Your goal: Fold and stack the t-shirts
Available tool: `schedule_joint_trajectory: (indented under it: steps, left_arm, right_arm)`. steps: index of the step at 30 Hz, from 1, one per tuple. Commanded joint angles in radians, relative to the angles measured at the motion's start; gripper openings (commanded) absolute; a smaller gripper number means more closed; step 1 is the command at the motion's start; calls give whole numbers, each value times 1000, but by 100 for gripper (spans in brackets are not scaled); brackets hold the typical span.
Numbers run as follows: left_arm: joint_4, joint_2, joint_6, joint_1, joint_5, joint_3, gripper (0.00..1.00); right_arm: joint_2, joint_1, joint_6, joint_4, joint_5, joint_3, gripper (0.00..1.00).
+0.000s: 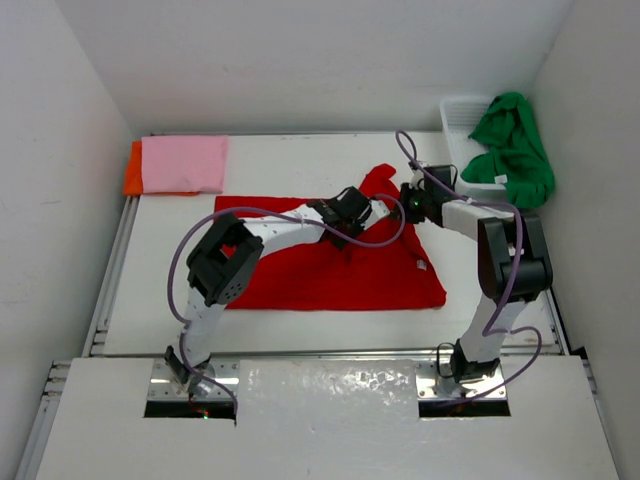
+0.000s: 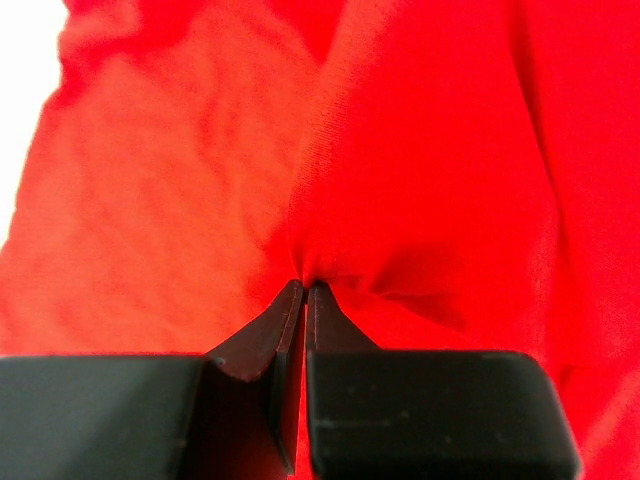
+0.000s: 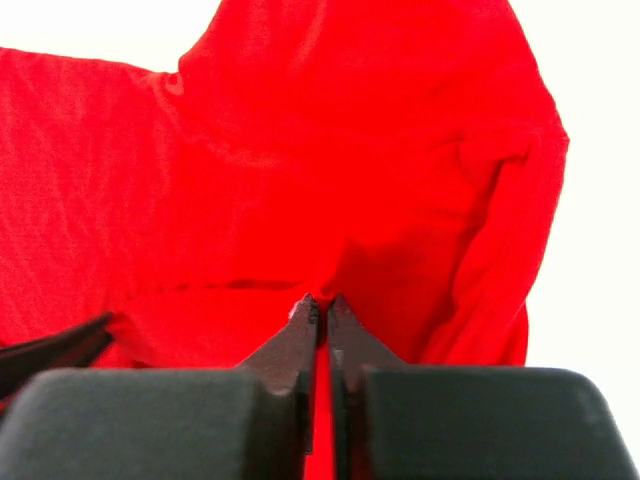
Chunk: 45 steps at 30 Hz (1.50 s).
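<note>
The red shirt [image 1: 330, 268] lies spread across the middle of the table [image 1: 170, 320], mostly flat, with its near edge running roughly level and a small white tag [image 1: 422, 265] showing near its right side. At its far right corner the cloth is gathered up, and one sleeve pokes out toward the back of the table.

That raised corner is where both of my hands are. My left gripper [image 2: 304, 290] has its jaws pressed together on a pinch of the red cloth: from my left wrist, creases run down into the point where the fingertips meet, and red fabric fills almost everything beyond them. My right gripper [image 3: 320, 305] is clamped on the same shirt just beside it, its jaws closed on a fold. From my right wrist the sleeve hangs in a loose roll at the right, with bare white table past it. From above, the two grippers sit nearly tip to tip over that corner, my left arm reaching across the shirt from the left and my right arm bending in from the right.

Farther out, the pink shirt [image 1: 185, 163] lies folded at the far left corner of the table, resting on the orange shirt [image 1: 131, 172], which shows only as a strip along its left edge. At the far right the green shirt [image 1: 515, 148] is draped in a heap over the rim of a white basket [image 1: 460, 112].
</note>
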Motion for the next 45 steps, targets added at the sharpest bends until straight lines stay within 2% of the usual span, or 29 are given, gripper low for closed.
schedule_joint_trajectory:
  steps: [1,3,9,11,12,15,16,21,26,29,31,34,36,39,40,43,45]
  left_arm:
    - [128,-32,38,1,-111,-1,0]
    - [159,-12,45,1,-169,1,0]
    - [177,16,45,11,-226,2,0]
    - [173,25,48,12,-223,7,5]
    - [167,31,48,12,-220,11,14]
    - [134,49,41,12,-218,30,27]
    - [121,51,36,12,-218,31,29]
    - [76,5,12,30,-235,28,34]
    - [-43,-102,-18,84,-148,39,48]
    - [-158,-220,-27,162,17,27,58]
    - [-236,-323,-12,214,53,-13,62]
    - [-344,-438,39,305,0,-114,68]
    - [-404,-512,45,391,-1,-233,69]
    - [-418,-586,62,580,47,-422,71]
    - [-412,-598,70,613,44,-509,71]
    - [-368,-633,88,733,81,-619,72]
    - [-358,-643,96,753,113,-645,75]
  right_arm:
    - [16,-6,15,59,1,19,9]
    - [13,-6,5,43,6,19,19]
    - [-51,-6,-44,3,46,4,27]
    - [-81,-6,-49,2,62,-14,27]
    - [-113,-6,-54,-26,75,-20,29]
    - [-159,-7,-72,-65,115,-31,45]
    - [-185,-9,-75,-89,148,-25,49]
    - [-297,-47,-19,-244,228,-65,54]
    - [-428,-90,15,-430,282,-164,63]
    - [-527,-99,24,-516,290,-260,71]
    - [-577,-102,34,-539,282,-329,75]
    - [-647,-135,48,-567,264,-408,77]
    - [-668,-139,67,-538,235,-471,77]
    - [-650,-154,106,-466,181,-530,75]
    - [-642,-158,124,-418,173,-551,72]
    - [-589,-159,137,-378,155,-565,65]
    - [-581,-161,144,-354,150,-582,59]
